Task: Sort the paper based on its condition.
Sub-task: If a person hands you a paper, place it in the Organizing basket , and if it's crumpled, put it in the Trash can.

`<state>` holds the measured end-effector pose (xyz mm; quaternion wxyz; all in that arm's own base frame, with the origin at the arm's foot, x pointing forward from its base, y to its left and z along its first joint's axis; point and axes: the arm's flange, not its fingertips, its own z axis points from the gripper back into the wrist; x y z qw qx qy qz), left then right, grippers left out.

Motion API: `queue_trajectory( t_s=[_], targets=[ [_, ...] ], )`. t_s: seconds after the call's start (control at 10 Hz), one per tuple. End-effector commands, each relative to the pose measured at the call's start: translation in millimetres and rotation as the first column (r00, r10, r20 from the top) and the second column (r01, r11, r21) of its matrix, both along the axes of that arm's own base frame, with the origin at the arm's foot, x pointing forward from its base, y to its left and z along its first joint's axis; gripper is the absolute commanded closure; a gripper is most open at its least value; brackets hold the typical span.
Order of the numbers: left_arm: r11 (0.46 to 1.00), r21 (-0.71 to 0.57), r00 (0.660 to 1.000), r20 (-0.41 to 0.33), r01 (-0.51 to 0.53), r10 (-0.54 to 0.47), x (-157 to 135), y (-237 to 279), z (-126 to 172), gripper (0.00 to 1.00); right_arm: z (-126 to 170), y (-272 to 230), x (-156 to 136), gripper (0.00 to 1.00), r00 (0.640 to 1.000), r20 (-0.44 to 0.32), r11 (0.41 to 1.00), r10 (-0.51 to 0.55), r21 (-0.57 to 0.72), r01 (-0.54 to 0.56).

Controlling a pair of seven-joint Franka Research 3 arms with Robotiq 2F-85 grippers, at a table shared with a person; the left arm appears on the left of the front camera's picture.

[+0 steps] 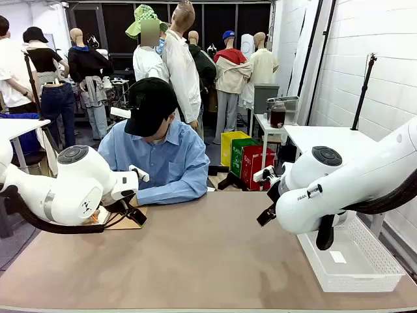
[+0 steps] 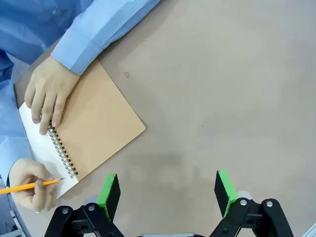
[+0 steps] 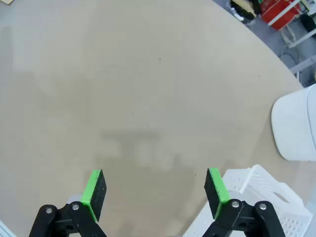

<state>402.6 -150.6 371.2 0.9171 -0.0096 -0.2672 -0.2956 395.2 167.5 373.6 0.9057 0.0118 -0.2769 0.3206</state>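
The left gripper [image 2: 167,195] has its jaws spread wide with nothing between the green pads [image 2: 109,193]; it hangs over bare tan table [image 2: 222,98]. Just beyond its left finger lies a spiral-bound notebook [image 2: 98,123], its brown kraft cover flat on the table. On the other side of the wire spiral is the paper [image 2: 37,136], a white sheet. It is bound in the spiral. One hand of the person [image 2: 47,96] rests flat across the spiral and the sheet. The other hand [image 2: 32,185] holds a yellow-orange pencil [image 2: 29,186] with its tip at the sheet's corner. In the front view the notebook sits near the table's far edge on the robot's left side, directly before the seated person in a blue shirt [image 1: 163,160].

The right gripper [image 3: 155,187] also stands wide and empty, above bare table. A white plastic basket [image 3: 256,197] lies beside its right finger. In the front view this basket sits along the table's right edge toward the near corner, with a tiny white scrap [image 1: 337,256] on its floor.
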Motion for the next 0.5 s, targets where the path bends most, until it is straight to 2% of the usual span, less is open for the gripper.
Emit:
queue_trajectory(
  t_s=[0.0, 0.4],
  targets=[
    [1.000, 0.000, 1.000, 0.000, 0.000, 0.000, 0.0, 0.0, 0.0, 0.00, 0.0, 0.0, 0.0, 0.00, 1.000, 0.000, 1.000, 0.000, 0.000, 0.000],
    [1.000, 0.000, 1.000, 0.000, 0.000, 0.000, 0.0, 0.0, 0.0, 0.00, 0.0, 0.0, 0.0, 0.00, 1.000, 0.000, 1.000, 0.000, 0.000, 0.000]
  ],
)
